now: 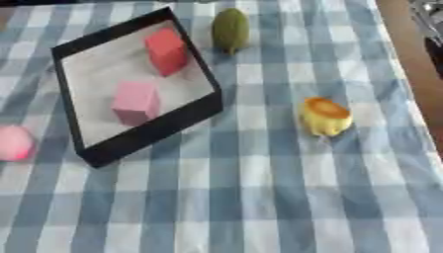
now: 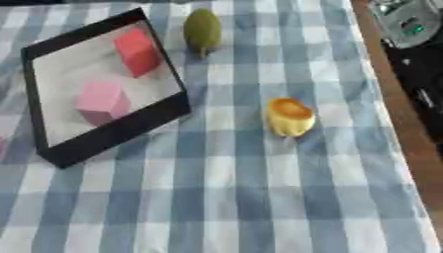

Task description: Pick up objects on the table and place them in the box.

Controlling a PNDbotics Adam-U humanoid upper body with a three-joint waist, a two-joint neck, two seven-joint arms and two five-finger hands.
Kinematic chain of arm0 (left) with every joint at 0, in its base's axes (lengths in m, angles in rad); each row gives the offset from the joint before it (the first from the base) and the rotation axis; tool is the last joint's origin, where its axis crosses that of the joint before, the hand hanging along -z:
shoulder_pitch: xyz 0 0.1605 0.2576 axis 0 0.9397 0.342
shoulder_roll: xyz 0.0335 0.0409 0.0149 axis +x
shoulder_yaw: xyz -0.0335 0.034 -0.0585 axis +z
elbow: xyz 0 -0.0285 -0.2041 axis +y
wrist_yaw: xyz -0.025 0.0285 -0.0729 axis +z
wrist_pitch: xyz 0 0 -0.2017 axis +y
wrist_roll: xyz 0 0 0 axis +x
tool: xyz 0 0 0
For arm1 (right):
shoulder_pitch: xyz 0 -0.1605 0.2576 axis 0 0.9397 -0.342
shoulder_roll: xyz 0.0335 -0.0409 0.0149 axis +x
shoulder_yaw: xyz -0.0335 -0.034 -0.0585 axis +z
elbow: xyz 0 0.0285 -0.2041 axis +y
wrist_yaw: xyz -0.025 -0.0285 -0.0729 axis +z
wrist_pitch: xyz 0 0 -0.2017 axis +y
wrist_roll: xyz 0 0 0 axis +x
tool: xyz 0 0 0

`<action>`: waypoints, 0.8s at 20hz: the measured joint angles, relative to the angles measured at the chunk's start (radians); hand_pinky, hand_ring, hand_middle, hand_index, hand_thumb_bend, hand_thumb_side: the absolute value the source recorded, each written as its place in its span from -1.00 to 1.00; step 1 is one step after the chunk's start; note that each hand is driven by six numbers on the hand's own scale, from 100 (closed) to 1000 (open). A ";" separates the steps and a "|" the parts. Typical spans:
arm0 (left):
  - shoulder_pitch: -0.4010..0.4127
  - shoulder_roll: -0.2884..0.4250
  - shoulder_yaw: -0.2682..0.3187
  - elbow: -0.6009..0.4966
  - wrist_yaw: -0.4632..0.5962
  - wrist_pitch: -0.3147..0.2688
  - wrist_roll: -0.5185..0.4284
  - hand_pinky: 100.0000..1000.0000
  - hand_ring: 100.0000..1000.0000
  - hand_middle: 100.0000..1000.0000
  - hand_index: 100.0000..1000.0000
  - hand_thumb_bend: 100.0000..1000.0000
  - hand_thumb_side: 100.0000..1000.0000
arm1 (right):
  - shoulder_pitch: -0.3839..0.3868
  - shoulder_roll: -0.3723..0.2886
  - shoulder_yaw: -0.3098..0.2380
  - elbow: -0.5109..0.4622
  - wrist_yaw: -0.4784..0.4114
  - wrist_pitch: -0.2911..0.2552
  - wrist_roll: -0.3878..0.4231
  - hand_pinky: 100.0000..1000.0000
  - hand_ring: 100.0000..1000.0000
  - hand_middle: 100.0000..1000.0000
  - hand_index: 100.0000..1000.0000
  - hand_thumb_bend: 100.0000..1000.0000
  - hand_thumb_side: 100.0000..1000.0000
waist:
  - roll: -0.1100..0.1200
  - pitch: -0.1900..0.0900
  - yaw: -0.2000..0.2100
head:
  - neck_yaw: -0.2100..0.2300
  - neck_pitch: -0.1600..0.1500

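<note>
Box: red block and pink block are held inside.
Cloth: green fruit, yellow object, pink object are spread outside.
Hands: right is partly seen, left is not; state cannot be told.

We see a blue and white checked cloth spread over the worktop, whose brown wooden edge shows bare along the right. At the upper right corner, off the cloth, hangs a grey gripper with a green spot.

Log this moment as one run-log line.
box: red block, pink block inside | on cloth: green fruit, yellow object, pink object | hands: right partly seen, left unseen
</note>
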 measured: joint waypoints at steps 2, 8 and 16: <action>-0.006 -0.007 0.000 0.000 0.000 0.001 -0.001 0.53 0.60 0.48 0.83 -0.46 0.74 | -0.016 0.036 -0.010 0.022 0.125 0.003 0.053 0.74 0.62 0.68 0.77 0.05 -0.30 | 0.000 0.001 0.007 | -0.013 0.000; -0.014 -0.017 -0.006 0.000 0.000 0.004 -0.004 0.54 0.60 0.48 0.83 -0.47 0.74 | -0.037 0.121 -0.048 0.073 0.351 -0.005 0.157 0.74 0.62 0.68 0.77 0.22 -0.65 | 0.000 0.001 0.015 | -0.035 0.000; -0.019 -0.017 -0.007 0.000 -0.004 0.005 -0.008 0.54 0.60 0.47 0.83 -0.48 0.76 | -0.077 0.125 -0.064 0.079 0.359 -0.029 0.213 0.74 0.62 0.68 0.76 0.28 -0.82 | -0.016 0.013 0.016 | -0.031 0.000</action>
